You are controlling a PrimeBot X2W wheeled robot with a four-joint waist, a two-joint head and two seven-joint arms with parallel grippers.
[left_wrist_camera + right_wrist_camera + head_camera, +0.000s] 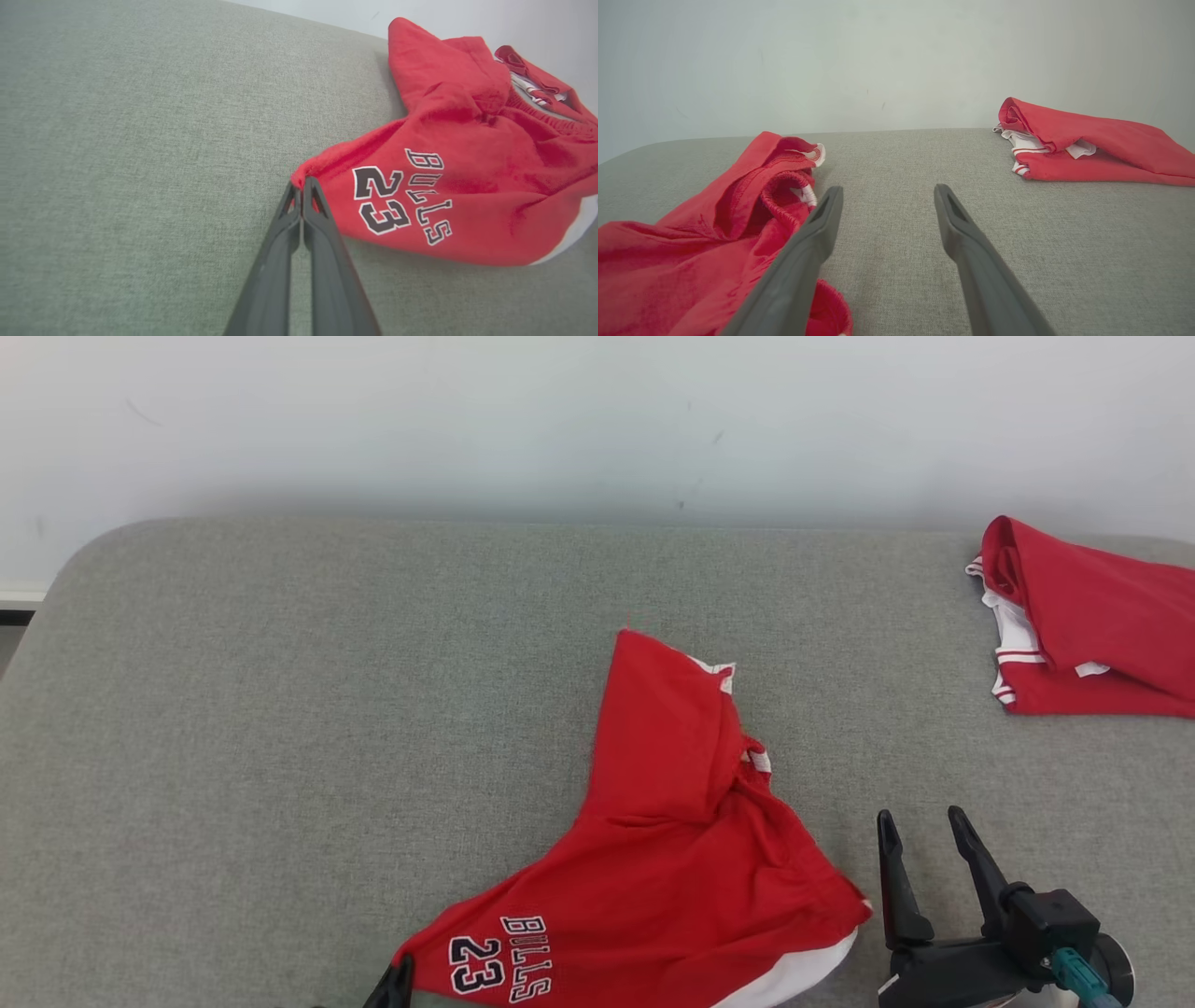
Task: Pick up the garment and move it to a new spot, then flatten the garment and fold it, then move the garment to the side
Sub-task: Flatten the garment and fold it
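The red garment (pixel 672 859) lies crumpled on the grey fabric-covered tabletop (pixel 280 709), in the near half and slightly right of centre. One narrow part reaches toward the far side, and the broad part spreads along the near edge of the head view. A "BULLS 23" print (pixel 402 196) in dark, white-outlined characters sits on the near left portion of the garment, and a white lining shows at its near right edge. The left pincer (pixel 302 186) is at the garment's near left corner, just beside the print. Its two dark fingers (pixel 275 261) are pressed together with no gap at the tips, and the red cloth edge is nipped between them. The right pincer (pixel 920 817) rests over the tabletop just to the right of the garment, tips pointing toward the far side. Its jaws stand wide apart with only bare grey fabric between them, and it holds nothing. In the right wrist view its left finger overlaps the garment's gathered waistband; whether it touches the cloth cannot be told. A second red garment (pixel 1092 625) with white trim lies folded at the far right of the tabletop, well apart from the first. A plain pale wall (pixel 560 411) stands behind the far edge
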